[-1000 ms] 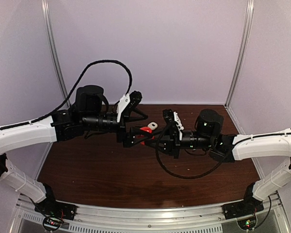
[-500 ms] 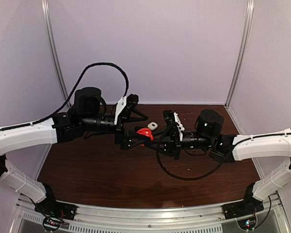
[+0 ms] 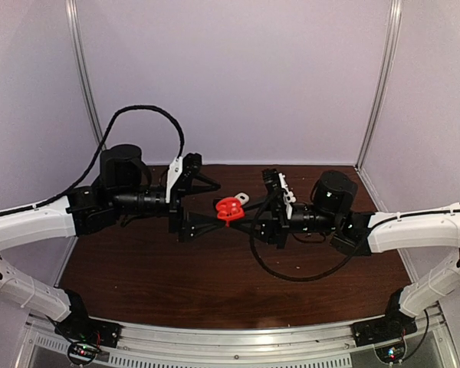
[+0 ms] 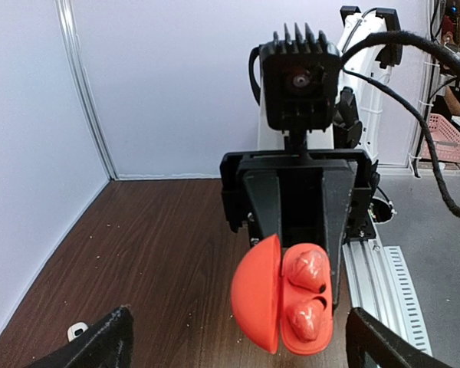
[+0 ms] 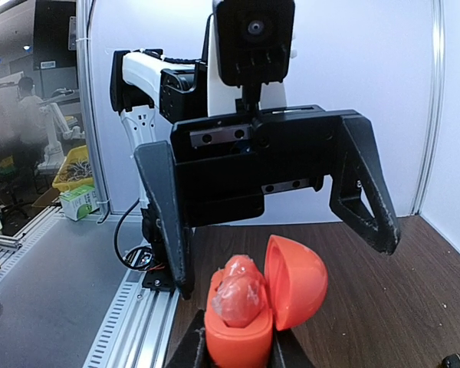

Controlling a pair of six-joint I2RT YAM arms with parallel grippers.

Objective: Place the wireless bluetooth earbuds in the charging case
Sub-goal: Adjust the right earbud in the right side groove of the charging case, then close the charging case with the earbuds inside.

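Over the middle of the table (image 3: 138, 268), my right gripper (image 5: 239, 349) is closed on the red case (image 3: 228, 207) and holds it off the wood. From above, that arm reaches in from 3 o'clock, and its jaws pinch the case's lower half from both sides. The lid (image 4: 256, 295) stands open. In the left wrist view it sits at 9 o'clock of the base, and in the right wrist view it tilts away at 2 o'clock.

Two red earbuds (image 4: 307, 270) sit in the base, one at 12 o'clock of the other as the left wrist camera sees them, both down in their wells. The right wrist view shows only a red bulge above the rim.

My left gripper (image 3: 213, 202) faces the case from 9 o'clock with its jaws spread wide and nothing between them. Its fingers (image 4: 100, 345) frame the bottom corners of its own view, apart from the case on either side. From above, its tips lie just beside the case, and I cannot tell whether they touch it.

On the table, a small white item (image 3: 241, 198) lies at 1 o'clock of the case, near it. I cannot tell whether it is an earbud or something else.
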